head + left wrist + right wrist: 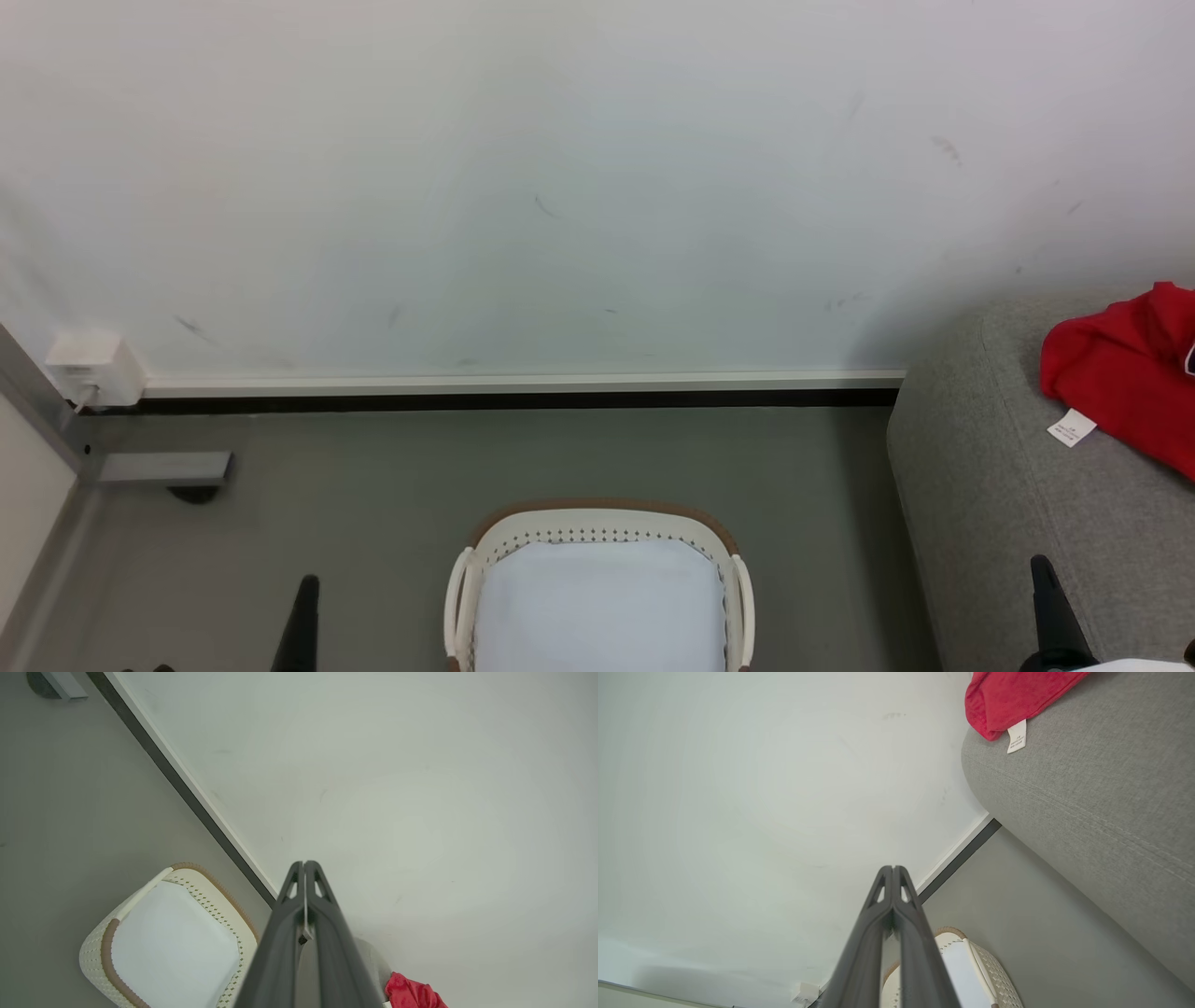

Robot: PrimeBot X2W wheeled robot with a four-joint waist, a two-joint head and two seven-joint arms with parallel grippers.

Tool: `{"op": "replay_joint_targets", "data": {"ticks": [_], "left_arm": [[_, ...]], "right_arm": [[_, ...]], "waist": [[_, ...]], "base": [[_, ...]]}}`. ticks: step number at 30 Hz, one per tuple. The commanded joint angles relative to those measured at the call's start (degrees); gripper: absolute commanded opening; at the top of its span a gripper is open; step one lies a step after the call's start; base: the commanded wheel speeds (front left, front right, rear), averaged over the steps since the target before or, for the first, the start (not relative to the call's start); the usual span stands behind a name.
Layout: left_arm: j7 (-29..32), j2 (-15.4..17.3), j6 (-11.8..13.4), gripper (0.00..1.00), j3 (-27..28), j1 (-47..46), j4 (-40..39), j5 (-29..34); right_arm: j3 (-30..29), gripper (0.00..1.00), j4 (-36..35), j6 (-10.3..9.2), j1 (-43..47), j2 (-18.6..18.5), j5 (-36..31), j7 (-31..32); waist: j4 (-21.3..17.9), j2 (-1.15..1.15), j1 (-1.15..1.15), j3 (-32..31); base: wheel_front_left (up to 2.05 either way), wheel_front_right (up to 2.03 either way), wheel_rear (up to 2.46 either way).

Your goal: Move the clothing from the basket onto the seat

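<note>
The red clothing [1130, 378] lies on top of the grey seat [1008, 485] at the right edge, its white tag [1071, 427] hanging toward me. It also shows as red clothing [1013, 695] on the seat [1092, 798] and as a red corner of clothing [411, 994]. The cream basket [597, 537] with its brown rim stands on the floor at bottom centre, showing its bare pale base. My left gripper [304, 863] is shut with nothing in it, left of the basket [140, 952]. My right gripper [893, 868] is shut, beside the seat.
A white wall with a pale skirting board [523, 383] runs behind the basket. A white socket box [93, 366] and a grey door stop [168, 467] sit at the far left. Grey floor [373, 485] lies around the basket.
</note>
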Motion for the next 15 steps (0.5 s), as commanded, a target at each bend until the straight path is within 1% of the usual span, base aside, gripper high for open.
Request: {"op": "replay_joint_targets", "data": {"ticks": [1, 15], "left_arm": [[0.3, 0.5, -0.3, 0.00, 0.4, -1.2, -0.6, -1.4], [2.5, 0.6, -0.5, 0.00, 1.1, -2.7, -0.6, -9.3]], "right_arm": [[-0.4, 0.00, -0.9, -0.07, -1.3, -0.6, 1.5, 0.4], [-1.3, 0.00, -1.7, -0.08, -2.0, -0.7, 9.6, 2.5]], "waist": [[0.0, 0.00, -0.01, 0.0], [0.0, 0.00, -0.01, 0.2]], "base": [[0.00, 0.00, 0.00], [0.00, 0.00, 0.00]]}}
